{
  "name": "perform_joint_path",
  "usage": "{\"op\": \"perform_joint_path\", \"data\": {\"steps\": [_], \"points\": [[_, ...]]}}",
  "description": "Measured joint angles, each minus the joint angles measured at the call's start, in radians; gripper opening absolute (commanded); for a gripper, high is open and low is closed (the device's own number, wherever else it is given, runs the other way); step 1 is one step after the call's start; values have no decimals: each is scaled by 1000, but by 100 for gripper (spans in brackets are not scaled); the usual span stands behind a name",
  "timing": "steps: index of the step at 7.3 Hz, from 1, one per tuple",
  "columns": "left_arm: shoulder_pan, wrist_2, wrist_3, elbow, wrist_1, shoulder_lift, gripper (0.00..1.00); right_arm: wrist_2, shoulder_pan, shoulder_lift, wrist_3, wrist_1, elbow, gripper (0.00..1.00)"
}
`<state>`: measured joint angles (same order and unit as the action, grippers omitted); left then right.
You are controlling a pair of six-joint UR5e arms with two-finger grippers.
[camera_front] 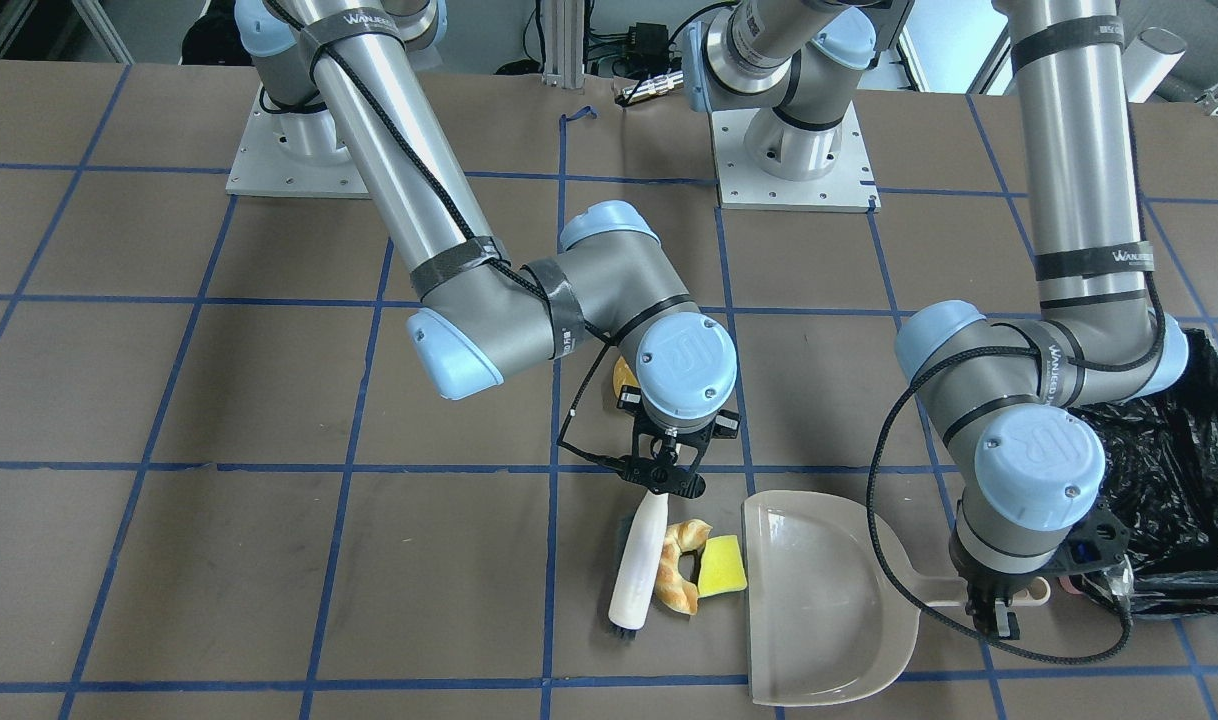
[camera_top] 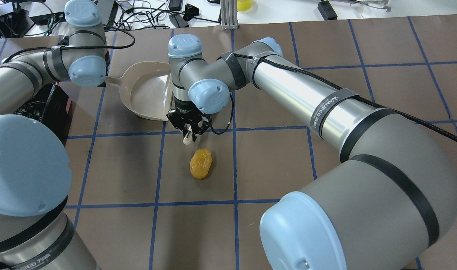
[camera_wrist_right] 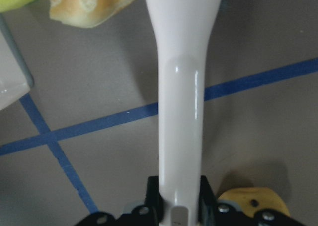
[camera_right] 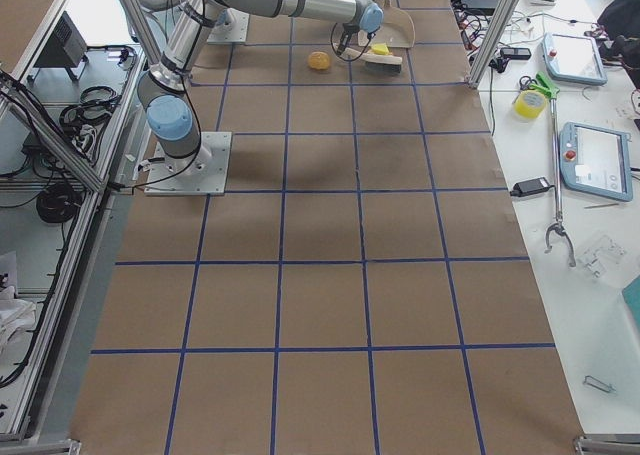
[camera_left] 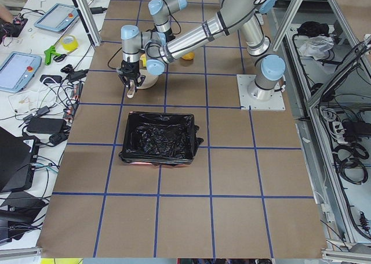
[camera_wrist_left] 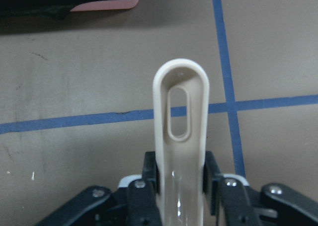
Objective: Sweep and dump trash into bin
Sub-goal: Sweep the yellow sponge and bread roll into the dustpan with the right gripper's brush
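My right gripper [camera_front: 659, 478] is shut on the handle of the white hand brush [camera_front: 637, 565], whose bristles rest on the table. On the dustpan side of the brush lie two pieces of trash, the tan croissant piece [camera_front: 681, 572] and the yellow-green sponge wedge [camera_front: 721, 566], just off the dustpan's [camera_front: 819, 600] open edge. The golden-brown lump [camera_top: 200, 163] lies apart, behind the right wrist toward the robot. My left gripper [camera_wrist_left: 181, 171] is shut on the dustpan handle [camera_wrist_left: 181, 131]. The black-lined bin [camera_left: 159, 137] stands beyond the left arm.
Blue tape lines grid the brown table. The bin's pinkish rim [camera_wrist_left: 104, 5] lies just past the dustpan handle's tip. Both arm bases [camera_front: 794, 170] sit at the robot's side of the table. Tablets, tape and cables lie on the operators' bench [camera_right: 590, 155].
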<state>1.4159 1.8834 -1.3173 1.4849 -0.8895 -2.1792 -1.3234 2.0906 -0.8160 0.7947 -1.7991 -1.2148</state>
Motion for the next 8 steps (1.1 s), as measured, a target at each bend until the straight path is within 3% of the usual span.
{"op": "perform_joint_path", "data": {"steps": [5,8], "points": [[0,-1,3,-1,0,-1,0,81,62,94,39,-8,175,0],[0,-1,9,-2,0,-1,0,101,80,109,34,-38,201,1]]}}
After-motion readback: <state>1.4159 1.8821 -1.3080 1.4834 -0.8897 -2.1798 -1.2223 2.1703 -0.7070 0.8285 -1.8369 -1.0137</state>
